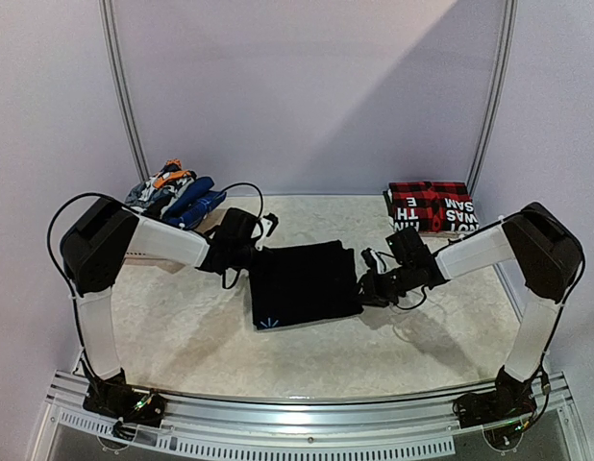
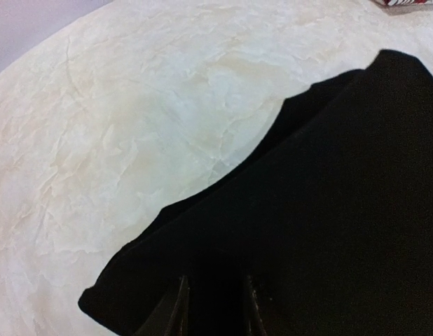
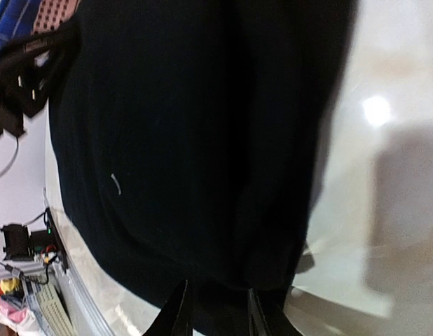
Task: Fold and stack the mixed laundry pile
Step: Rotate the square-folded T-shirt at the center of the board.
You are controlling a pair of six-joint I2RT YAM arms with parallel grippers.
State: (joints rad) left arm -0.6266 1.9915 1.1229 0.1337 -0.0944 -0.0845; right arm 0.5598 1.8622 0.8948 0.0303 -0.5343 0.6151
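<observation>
Black garment | blue starburst logo | left pincer, right pincer narrowly pinching its edges | red plaid piece reads "WAS"

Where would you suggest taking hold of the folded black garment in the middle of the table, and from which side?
Probably pinch the folded black garment at its left and right side edges, coming in low from each side. It lies flat as a rectangle, so only its edges offer a lip.
</observation>
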